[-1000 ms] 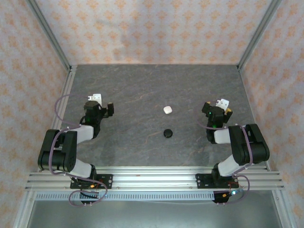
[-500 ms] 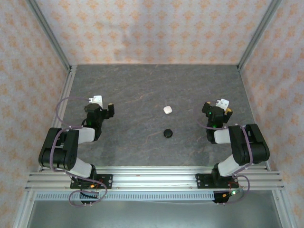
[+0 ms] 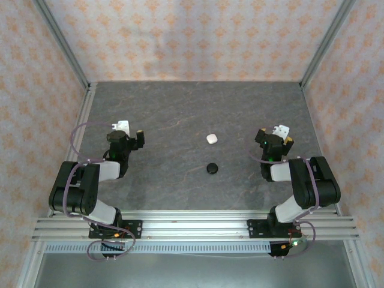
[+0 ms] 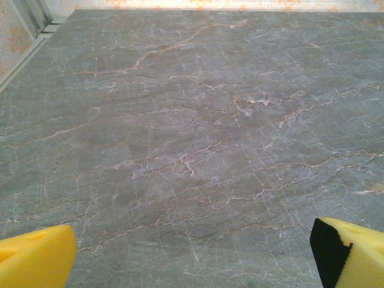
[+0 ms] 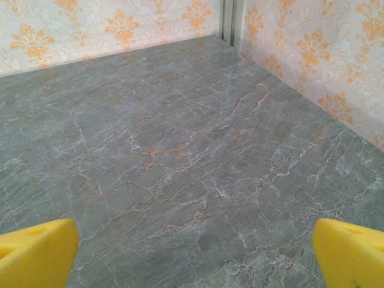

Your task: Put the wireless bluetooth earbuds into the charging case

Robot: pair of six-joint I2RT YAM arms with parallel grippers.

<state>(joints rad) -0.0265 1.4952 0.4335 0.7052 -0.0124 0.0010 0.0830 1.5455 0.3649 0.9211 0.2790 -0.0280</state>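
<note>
A small white charging case (image 3: 212, 138) lies on the grey stone table near the middle. A round black charging case (image 3: 212, 168) lies just in front of it. The wireless bluetooth earbuds are out of view. My left gripper (image 3: 131, 130) hovers at the left, well away from both cases, and it is open. Its yellow fingertips (image 4: 36, 258) stand wide apart over bare table, and the left gripper (image 4: 192, 257) holds nothing. At the right, my right gripper (image 3: 275, 132) is open too. Between the yellow pads (image 5: 348, 255) of the right gripper (image 5: 192, 255) there is only tabletop.
Patterned walls with metal corner posts (image 3: 321, 45) close the table in on three sides. The right wall (image 5: 312, 66) stands close to my right gripper. An aluminium rail (image 3: 192, 225) runs along the near edge by the arm bases.
My left gripper has stayed in place. The right arm and both cases have not moved.
</note>
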